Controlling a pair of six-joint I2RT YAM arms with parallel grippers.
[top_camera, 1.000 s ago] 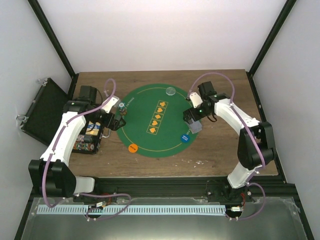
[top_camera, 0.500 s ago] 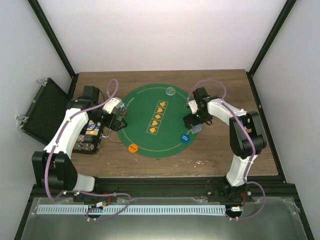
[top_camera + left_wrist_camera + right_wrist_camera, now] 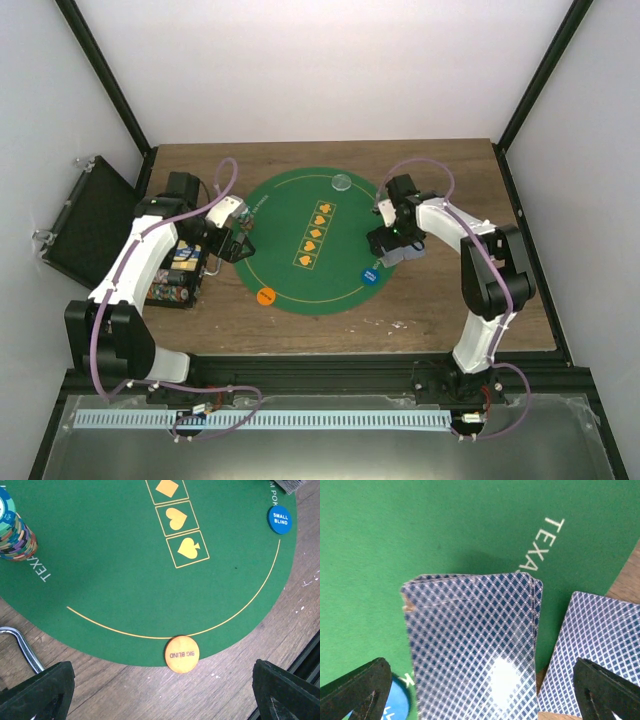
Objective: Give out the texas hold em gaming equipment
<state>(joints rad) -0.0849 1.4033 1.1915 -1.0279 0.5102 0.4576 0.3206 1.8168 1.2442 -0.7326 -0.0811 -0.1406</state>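
Black case [image 3: 85,220] lies open off the mat's left side. Its tray half, nearest the green mat [image 3: 290,285], holds rows of coloured items, too small to identify or read.

Writing on the mat: "TEXA" near its right edge, "TEX" near its left edge, "M POK" cut off. Suit boxes run down the mat's middle. The orange disc [image 3: 181,654] reads "BIG BLIND" and the blue disc [image 3: 279,519] reads "SMALL BLIND".

Orange disc straddles the mat's near-left rim, half on the wood. Blue disc sits just inside the mat's near-right rim. Clear disc [image 3: 342,182] sits at the mat's far rim. A chip stack [image 3: 15,530] stands on the mat by its left edge.

Left gripper [image 3: 162,680] hangs over the mat's near-left rim, fingers spread wide with nothing between them. The orange disc is just ahead of it.

Right gripper [image 3: 481,680] is at the mat's right edge, fingers wide apart. The card deck [image 3: 470,630] lies face down between them with a gap on each side, not clamped. More face-down cards [image 3: 592,645] lie beside the deck, overhanging the mat's edge onto the wood.
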